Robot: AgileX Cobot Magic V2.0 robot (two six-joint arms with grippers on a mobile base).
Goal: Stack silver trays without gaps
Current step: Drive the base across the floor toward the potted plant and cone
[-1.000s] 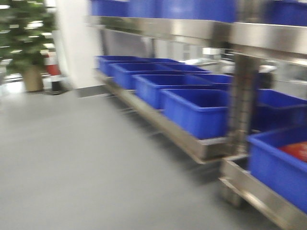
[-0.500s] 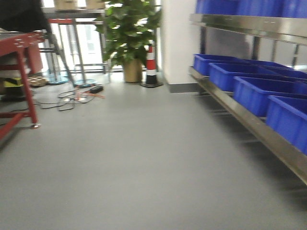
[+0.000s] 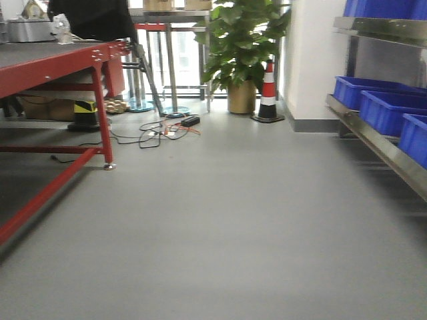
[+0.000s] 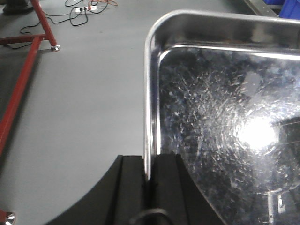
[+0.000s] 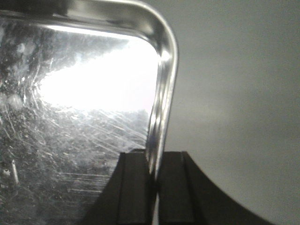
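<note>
One silver tray (image 4: pixel 225 117) is held up over the grey floor, carried between both arms. In the left wrist view my left gripper (image 4: pixel 149 161) is shut on the tray's left rim, with the rim pinched between the black fingers. The right wrist view shows the same tray (image 5: pixel 79 117), scratched and glaring with reflected light. There my right gripper (image 5: pixel 153 157) is shut on the right rim. Neither the tray nor the grippers appear in the front view. A shiny metal object (image 3: pixel 27 28) sits on the red table at the far left, too small to identify.
A red-framed table (image 3: pixel 60 63) stands at the left with cables (image 3: pixel 160 130) on the floor beyond its leg. A potted plant (image 3: pixel 243 40) and a striped cone (image 3: pixel 268 93) stand at the back. Blue bins (image 3: pixel 380 100) line a steel shelf (image 3: pixel 387 150) on the right.
The front view has swung to the left. The shelf with blue bins slid from filling the frame to the right edge, and the red table came into view at the left.
</note>
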